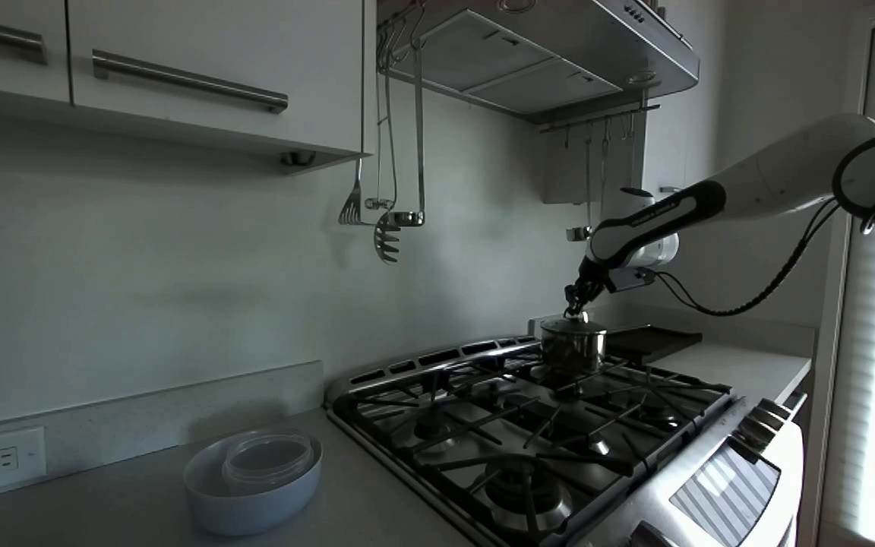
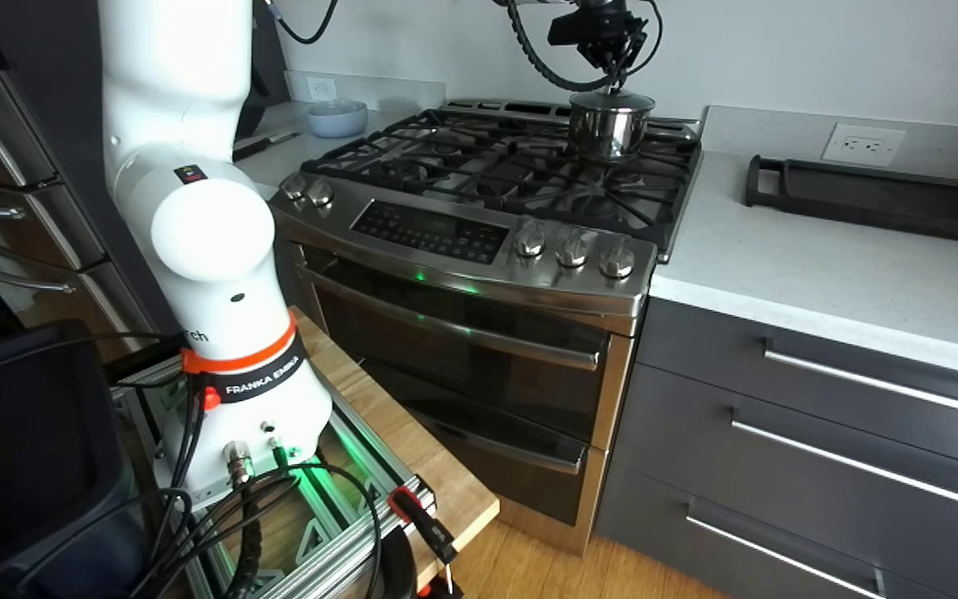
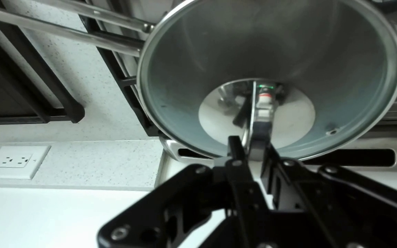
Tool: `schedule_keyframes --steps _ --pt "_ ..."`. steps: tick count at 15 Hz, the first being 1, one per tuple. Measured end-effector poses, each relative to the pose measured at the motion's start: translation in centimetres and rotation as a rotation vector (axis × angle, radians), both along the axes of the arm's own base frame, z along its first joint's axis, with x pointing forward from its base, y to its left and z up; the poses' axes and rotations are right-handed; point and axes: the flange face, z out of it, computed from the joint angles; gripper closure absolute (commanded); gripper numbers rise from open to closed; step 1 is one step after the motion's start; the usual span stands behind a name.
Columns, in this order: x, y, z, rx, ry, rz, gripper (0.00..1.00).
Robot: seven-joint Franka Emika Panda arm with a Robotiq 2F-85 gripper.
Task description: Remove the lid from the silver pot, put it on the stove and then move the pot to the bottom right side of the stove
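Observation:
The silver pot [image 2: 608, 133] stands on the back corner burner of the stove [image 2: 437, 249], near the wall; it also shows in an exterior view [image 1: 573, 355]. The lid [image 2: 612, 101] sits on the pot. In the wrist view the lid [image 3: 177, 86] has a glassy top, a metal rim and an upright metal handle [image 3: 258, 134]. My gripper [image 3: 252, 151] is above the pot, with one finger on each side of that handle, closed on it. The fingertips are small in both exterior views. The pot's long handle [image 3: 112, 38] points left in the wrist view.
A dark flat pan [image 2: 886, 195] lies on the counter beside the stove. White and clear bowls [image 1: 251, 486] stand on the counter at the stove's opposite side. Black grates [image 2: 487, 158] cover the burners. Utensils [image 1: 407, 216] hang below the range hood [image 1: 559, 53].

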Motion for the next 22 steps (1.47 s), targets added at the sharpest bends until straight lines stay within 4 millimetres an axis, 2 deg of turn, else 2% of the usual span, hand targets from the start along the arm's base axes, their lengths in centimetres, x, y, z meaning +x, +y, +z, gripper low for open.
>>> schedule_keyframes --steps 8,17,19,22 --pt "-0.1 0.0 0.2 0.007 0.003 -0.003 0.96" --pt "-1.3 1.2 3.5 0.008 -0.007 0.017 0.96" --pt "-1.6 2.0 4.1 0.007 -0.011 0.038 0.96" --pt "-2.2 4.8 5.1 0.01 -0.013 0.12 0.96"
